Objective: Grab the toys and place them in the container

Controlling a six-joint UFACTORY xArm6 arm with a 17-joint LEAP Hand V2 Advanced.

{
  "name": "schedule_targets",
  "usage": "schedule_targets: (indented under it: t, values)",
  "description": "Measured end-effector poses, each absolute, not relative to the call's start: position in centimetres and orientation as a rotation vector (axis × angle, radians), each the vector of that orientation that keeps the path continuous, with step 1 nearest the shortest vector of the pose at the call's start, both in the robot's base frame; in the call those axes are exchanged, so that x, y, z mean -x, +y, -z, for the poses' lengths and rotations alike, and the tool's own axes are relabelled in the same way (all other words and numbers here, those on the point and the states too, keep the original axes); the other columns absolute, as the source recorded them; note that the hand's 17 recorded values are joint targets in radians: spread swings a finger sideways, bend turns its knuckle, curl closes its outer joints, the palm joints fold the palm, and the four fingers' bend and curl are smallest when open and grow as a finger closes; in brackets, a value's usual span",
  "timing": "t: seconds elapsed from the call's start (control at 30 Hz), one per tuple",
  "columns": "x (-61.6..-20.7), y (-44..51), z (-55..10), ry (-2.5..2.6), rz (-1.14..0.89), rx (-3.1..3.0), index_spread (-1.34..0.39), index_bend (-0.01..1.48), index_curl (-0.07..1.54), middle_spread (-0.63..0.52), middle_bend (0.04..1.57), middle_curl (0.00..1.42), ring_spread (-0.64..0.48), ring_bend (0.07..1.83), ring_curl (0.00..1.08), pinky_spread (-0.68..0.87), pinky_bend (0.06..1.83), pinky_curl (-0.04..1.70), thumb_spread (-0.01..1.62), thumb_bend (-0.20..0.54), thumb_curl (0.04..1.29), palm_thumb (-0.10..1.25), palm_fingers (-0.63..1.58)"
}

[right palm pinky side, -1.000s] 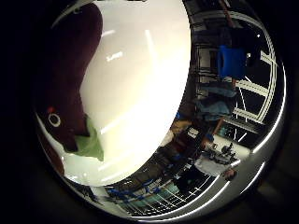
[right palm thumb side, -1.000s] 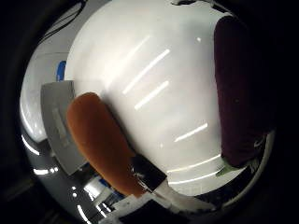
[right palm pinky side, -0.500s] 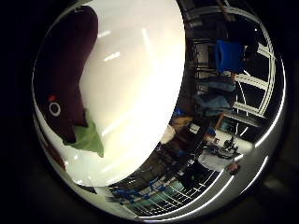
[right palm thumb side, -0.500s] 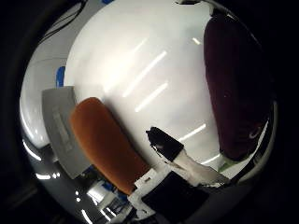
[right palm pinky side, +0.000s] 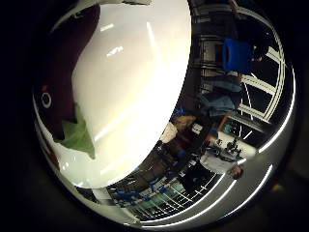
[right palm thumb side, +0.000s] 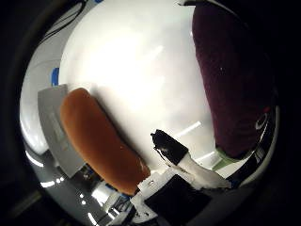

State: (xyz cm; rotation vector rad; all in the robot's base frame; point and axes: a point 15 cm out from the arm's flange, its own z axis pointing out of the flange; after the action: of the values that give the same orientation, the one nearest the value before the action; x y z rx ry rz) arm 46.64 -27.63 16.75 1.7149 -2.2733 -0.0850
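A dark purple plush eggplant point(right palm thumb side: 233, 89) with a green stalk point(right palm pinky side: 77, 137) and a round white eye lies on the white table point(right palm thumb side: 136, 70), close under my palm. An orange plush toy point(right palm thumb side: 96, 139), long and rounded, lies on the same table near its edge, apart from the eggplant. One black-tipped finger of my hand point(right palm thumb side: 181, 162) reaches in over the table between the two toys, fairly straight and touching neither. Nothing is held.
A flat grey piece point(right palm thumb side: 54, 132) lies under one end of the orange toy by the table's edge. Beyond the table's rim shows a room with a blue chair point(right palm pinky side: 239, 54) and shelving.
The view has shifted, so the camera moved: the eggplant reaches further into the thumb side view, and the orange toy sits slightly further left there. The black-tipped finger has come further into the thumb side view.
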Motion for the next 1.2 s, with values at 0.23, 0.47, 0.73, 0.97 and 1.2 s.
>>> schedule_targets:
  t: [0.23, 0.47, 0.73, 0.97, 1.2]
  values:
    - [-46.2, -28.4, -16.7, -2.289, 0.086, -1.689, -0.18, 0.18, 0.31, -0.15, 0.43, 0.48, -0.08, 0.65, 0.35, 0.29, 0.69, 0.24, 1.08, -0.016, 0.33, 0.69, 0.36]
    - [-45.9, -29.0, -16.8, -2.276, 0.07, -1.675, -0.31, 0.21, 0.42, -0.33, 0.6, 0.69, -0.37, 0.99, 0.52, -0.29, 0.91, 0.31, 1.07, -0.013, 0.36, 0.79, 0.54]
    - [-45.8, -29.9, -17.6, -2.259, 0.015, -1.657, -0.52, 0.55, 0.77, -0.54, 0.81, 1.13, -0.42, 1.4, 0.81, -0.33, 1.53, 0.69, 1.04, -0.008, 0.39, 0.94, 0.47]
    - [-46.3, -30.0, -19.2, -2.293, -0.11, -1.711, -0.57, 1.01, 1.13, -0.58, 1.12, 1.34, -0.38, 1.53, 0.95, -0.22, 1.64, 0.9, 0.99, -0.02, 0.4, 0.99, 0.57]
    - [-46.0, -29.8, -23.7, -2.347, -0.308, -1.759, -0.5, 1.11, 1.2, -0.52, 1.25, 1.33, -0.34, 1.54, 0.99, -0.16, 1.59, 1.04, 0.94, -0.008, 0.46, 1.09, 0.6]
